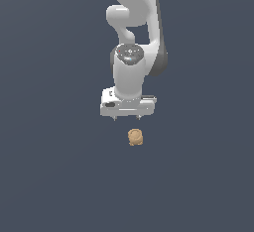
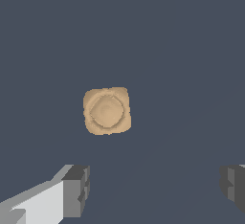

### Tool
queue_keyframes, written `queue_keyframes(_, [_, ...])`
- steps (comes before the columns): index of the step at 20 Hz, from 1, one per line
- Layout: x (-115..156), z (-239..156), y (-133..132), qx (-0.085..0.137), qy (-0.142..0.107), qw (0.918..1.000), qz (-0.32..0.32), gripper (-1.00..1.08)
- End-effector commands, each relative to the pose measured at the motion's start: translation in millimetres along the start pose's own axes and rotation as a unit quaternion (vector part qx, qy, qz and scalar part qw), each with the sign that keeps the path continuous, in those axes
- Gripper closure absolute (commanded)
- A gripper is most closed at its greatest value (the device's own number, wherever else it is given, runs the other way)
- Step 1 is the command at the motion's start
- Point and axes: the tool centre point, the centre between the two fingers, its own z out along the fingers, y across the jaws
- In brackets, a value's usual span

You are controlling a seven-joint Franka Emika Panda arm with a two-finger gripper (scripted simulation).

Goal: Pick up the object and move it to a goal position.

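Your gripper (image 1: 127, 118) is spread wide and holds nothing. In the exterior view its two short fingertips (image 1: 115, 118) poke down from the white crossbar of the hand, far apart from each other, with only dark background between them. In the wrist view the same spread shows plainly: one grey finger pad (image 2: 76, 191) sits at one side of the frame and the other at the opposite side, and the gap between them is much broader than the thing you are after.

Move outward from the hand and you meet the object (image 1: 135, 137), a small tan-orange lump with a rounded, swirled top. In the exterior view it lies at about five o'clock from the midpoint of your fingers, near but clearly apart from them; neither fingertip touches it. Taken from the fingertip on the exterior view's right, it sits at roughly six o'clock. Through the wrist camera you see the object (image 2: 106, 110) from above: a rounded-square blob with a circular ridge on its top, resting alone on the dark grey-blue floor (image 2: 182, 50).

Further out, the white arm (image 1: 134, 23) rises from the wrist toward twelve o'clock in the exterior view, with a dark grey joint cap (image 1: 129, 53) facing the camera. The floor is one flat colour all around.
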Motion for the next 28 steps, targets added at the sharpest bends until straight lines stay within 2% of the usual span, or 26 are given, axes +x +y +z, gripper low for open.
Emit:
queue_keyframes(1, [5, 9, -5, 0.001, -0.001, 1.0000, -0.007, -0.92])
queue_keyframes(13, [31, 59, -36, 0.013, -0.003, 0.9989, -0.046, -0.92])
queue_keyframes(22, [33, 68, -39, 0.014, -0.003, 0.9987, -0.049, -0.92])
queue_keyframes(28, [32, 96, -40, 0.014, -0.003, 0.9987, -0.050, -0.92])
